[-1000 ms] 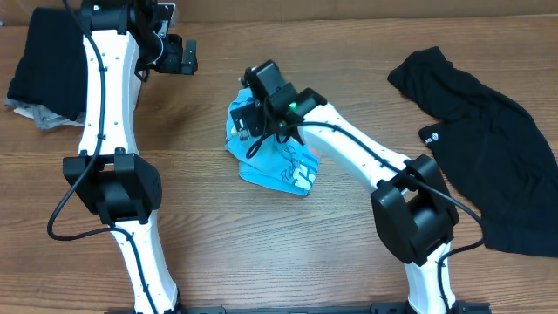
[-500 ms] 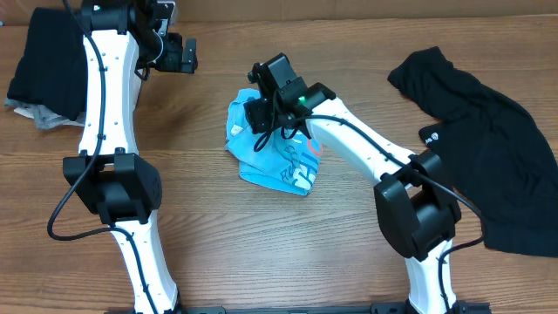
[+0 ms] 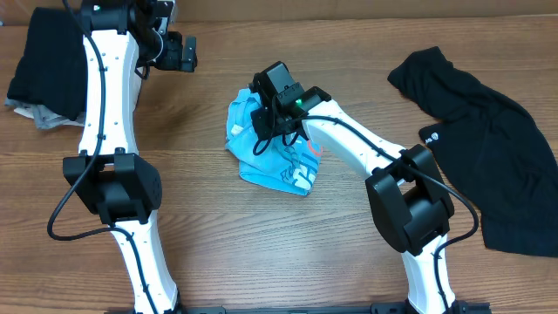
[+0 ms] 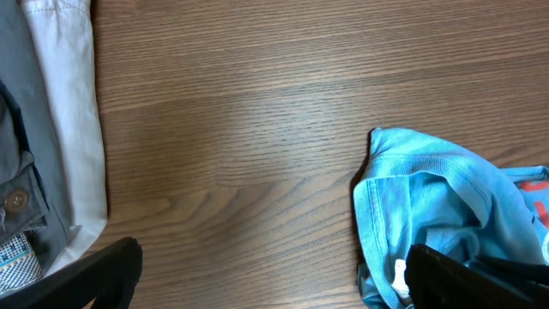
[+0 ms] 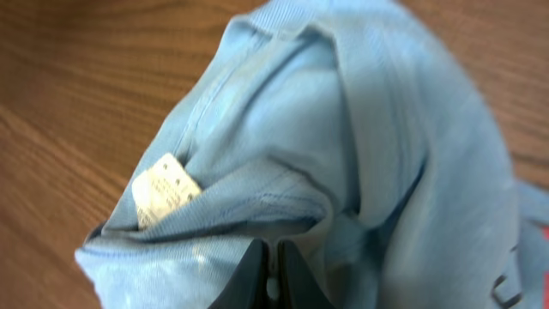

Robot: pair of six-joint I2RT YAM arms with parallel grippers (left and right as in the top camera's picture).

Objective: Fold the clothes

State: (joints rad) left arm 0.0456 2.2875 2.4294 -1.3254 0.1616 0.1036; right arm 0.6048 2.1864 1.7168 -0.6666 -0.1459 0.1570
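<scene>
Right gripper (image 3: 261, 122) pinches the crumpled shirt (image 3: 281, 166), centre of the desk (image 3: 218, 262)
Shirt's bulk trails lower right of the pinch; left gripper (image 3: 181, 54), jaws wide, hangs upper left, well apart; right arm nearer.

wood-grain table (image 3: 261, 253) under even, seemingly indoor light.

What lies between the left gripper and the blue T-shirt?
Nothing but bare wooden table between the left gripper and the blue T-shirt, seen in the overhead view and again in the left wrist view.
</scene>
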